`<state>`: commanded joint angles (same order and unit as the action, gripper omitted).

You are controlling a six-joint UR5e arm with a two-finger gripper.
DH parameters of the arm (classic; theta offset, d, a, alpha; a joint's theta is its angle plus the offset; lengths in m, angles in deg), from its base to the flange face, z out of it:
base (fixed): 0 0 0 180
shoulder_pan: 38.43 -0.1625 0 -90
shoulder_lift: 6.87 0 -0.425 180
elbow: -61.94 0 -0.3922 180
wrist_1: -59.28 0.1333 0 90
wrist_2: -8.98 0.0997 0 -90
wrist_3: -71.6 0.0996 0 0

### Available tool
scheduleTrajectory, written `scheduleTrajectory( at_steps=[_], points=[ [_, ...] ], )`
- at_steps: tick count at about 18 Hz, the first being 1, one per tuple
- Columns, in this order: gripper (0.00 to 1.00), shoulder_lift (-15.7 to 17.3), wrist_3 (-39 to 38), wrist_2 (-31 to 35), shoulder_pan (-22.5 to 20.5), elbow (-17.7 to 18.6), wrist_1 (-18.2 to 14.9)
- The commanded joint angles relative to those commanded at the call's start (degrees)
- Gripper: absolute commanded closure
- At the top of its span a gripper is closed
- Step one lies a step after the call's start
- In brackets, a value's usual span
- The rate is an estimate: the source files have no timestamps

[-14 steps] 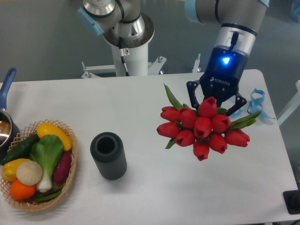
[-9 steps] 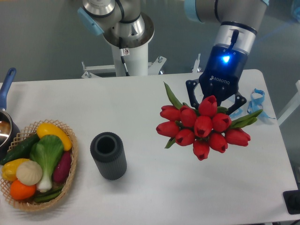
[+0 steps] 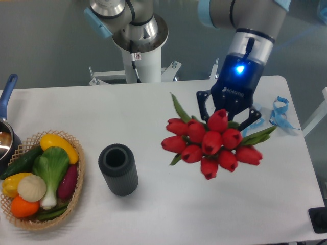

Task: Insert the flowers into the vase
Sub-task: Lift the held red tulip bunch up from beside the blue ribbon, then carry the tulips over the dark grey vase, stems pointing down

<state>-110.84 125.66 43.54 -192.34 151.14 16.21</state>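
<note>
Shifted slightly toward 9 o'clock since the earlier frame, the flowers (image 3: 210,143) hang above the table (image 3: 153,107), heads toward the camera, carried by the gripper (image 3: 228,109); its fingers appear clamped on the stems, though the blooms hide the contact. The vase (image 3: 118,169) stands upright, mouth open, well apart at 9 o'clock of the bunch, beside the basket (image 3: 76,191). Transport is in hand; next the stems must be brought over the mouth and lowered in.

Flowers (image 3: 210,144) w/ gripper (image 3: 227,113) now further left, nearer vase (image 3: 118,169).
</note>
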Motion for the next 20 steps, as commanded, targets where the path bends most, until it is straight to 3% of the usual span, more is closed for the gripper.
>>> scheduleTrajectory(
  at_steps=[4, 8, 12, 20],
  points=[
    [0.95, -0.7, 0.6, -8.4, 2.5, 0.9, 1.1],
    [0.95, -0.2, 11.7, -20.7, 2.7, 7.6, 1.2],
    [0.95, 1.2, 16.2, -28.5, 3.9, 11.9, 1.2],
    [0.95, 3.5, 16.8, -30.5, 7.8, 16.5, 1.1]
  ],
)
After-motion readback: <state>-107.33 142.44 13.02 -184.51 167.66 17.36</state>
